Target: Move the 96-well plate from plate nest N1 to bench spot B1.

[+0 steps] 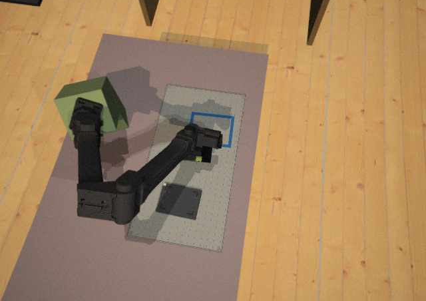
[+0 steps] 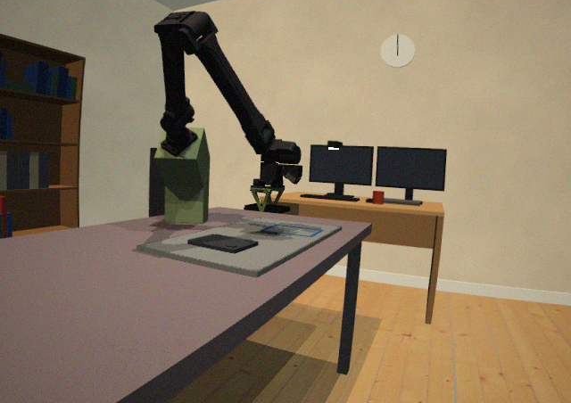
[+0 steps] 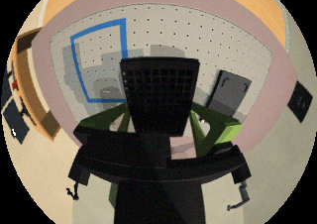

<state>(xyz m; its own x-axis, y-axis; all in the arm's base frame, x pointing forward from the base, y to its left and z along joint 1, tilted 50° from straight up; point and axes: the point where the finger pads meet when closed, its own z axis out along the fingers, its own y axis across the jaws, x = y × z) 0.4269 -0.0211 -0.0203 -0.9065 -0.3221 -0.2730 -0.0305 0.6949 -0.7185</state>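
Note:
My gripper (image 2: 266, 198), with green fingers, is shut on the black 96-well plate (image 2: 267, 208) and holds it level in the air above the grey deck (image 1: 192, 167). In the wrist view the plate (image 3: 160, 99) sits between the two green fingers, its well grid facing up. The blue taped outline B1 lies on the deck just beyond the wrist; it also shows in the side view (image 2: 290, 230) and the wrist view (image 3: 99, 61). The dark plate nest N1 (image 1: 178, 201) stands empty on the near part of the deck. From above, the wrist hides most of the plate.
The green pedestal (image 1: 92, 106) carrying the arm's base stands left of the deck. The deck rests on a mauve table whose right edge (image 1: 251, 174) is close to the deck. A desk with two monitors (image 2: 376, 168) stands behind the table.

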